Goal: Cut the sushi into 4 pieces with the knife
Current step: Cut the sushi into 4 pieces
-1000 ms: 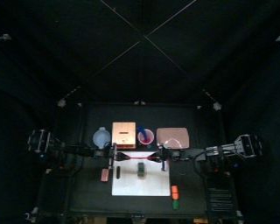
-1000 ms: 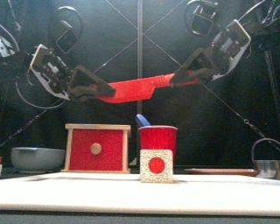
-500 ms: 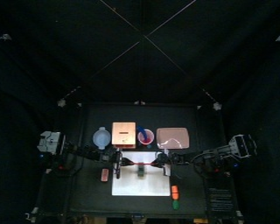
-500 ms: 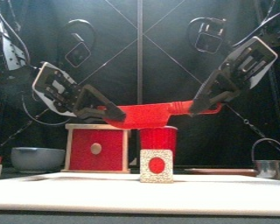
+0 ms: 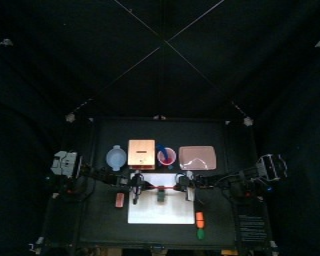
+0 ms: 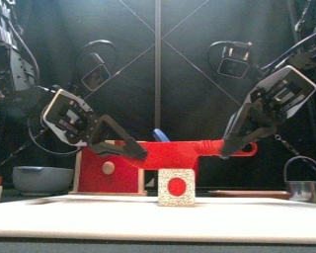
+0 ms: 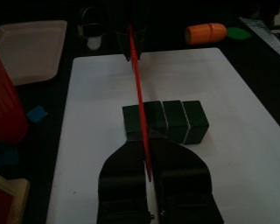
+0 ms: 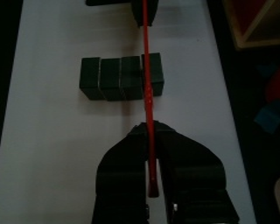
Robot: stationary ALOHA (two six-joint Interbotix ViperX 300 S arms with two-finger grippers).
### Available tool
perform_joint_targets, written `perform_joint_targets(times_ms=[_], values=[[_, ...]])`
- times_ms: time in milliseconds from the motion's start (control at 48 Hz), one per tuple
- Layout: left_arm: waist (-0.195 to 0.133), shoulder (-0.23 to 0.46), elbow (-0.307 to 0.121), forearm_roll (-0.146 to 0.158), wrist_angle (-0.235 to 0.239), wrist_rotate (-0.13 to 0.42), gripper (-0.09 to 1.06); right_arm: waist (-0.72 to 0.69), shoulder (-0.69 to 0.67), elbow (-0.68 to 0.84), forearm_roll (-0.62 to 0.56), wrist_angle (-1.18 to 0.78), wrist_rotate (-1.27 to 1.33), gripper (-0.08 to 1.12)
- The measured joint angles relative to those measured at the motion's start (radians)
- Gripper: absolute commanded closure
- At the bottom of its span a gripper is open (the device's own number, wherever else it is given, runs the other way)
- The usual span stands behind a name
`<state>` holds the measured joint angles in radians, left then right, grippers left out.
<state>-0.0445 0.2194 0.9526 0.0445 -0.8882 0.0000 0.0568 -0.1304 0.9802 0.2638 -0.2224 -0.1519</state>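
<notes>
— Question for you: where's the knife (image 6: pixel 188 150) from your side?

— Up between the two arms, held level. It's a flat red toy blade, thin as a line when seen edge-on. The left gripper (image 6: pixel 129 152) has its jaws pressed tight on the slimmer end. The right gripper (image 6: pixel 232 150) is pinching the thicker, rounded end the same way.

— And the sushi roll (image 6: pixel 177 187)?

— On the white cutting board (image 7: pixel 108 87), a smooth flat slab on the black surface. The roll sits end-on to the front, so I see a squarish white speckled face with a round red centre. The wrist views show it as a row of dark green blocks packed tight, with straight seams between them.

— Is the blade on it?

— It crosses the roll over the seam beside the rearmost block. From the front a sliver of gap seems to show, but I can't tell whether it touches.

— What's behind?

— A pale wooden box (image 6: pixel 111 168) with a matte red drawer front, and a red cup (image 5: pixel 167 156) beside it. There's a blue-grey bowl (image 6: pixel 42 179) to the left and a round metal pail (image 6: pixel 302 186) with a wire handle to the right. A flat pink tray (image 5: pixel 199 157) lies at the back.
</notes>
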Motion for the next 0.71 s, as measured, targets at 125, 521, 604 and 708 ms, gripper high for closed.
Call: perform_joint_targets(times_ms=[125,521,604,708], values=[[-0.002,0.012,-0.003,-0.003,-0.006,0.002,0.74,-0.002,0.003,-0.002,0.000,0.000,0.000,1.01],[-0.017,0.028,-0.003,-0.017,-0.014,0.000,0.74,-0.002,0.011,-0.003,0.005,0.000,0.000,1.01],[-0.020,0.029,-0.003,-0.021,-0.014,0.000,0.74,0.002,0.011,-0.006,0.006,0.002,-0.002,1.01],[-0.028,0.031,-0.003,-0.023,-0.014,-0.002,0.74,0.008,0.015,-0.008,0.006,0.002,0.000,1.01]])
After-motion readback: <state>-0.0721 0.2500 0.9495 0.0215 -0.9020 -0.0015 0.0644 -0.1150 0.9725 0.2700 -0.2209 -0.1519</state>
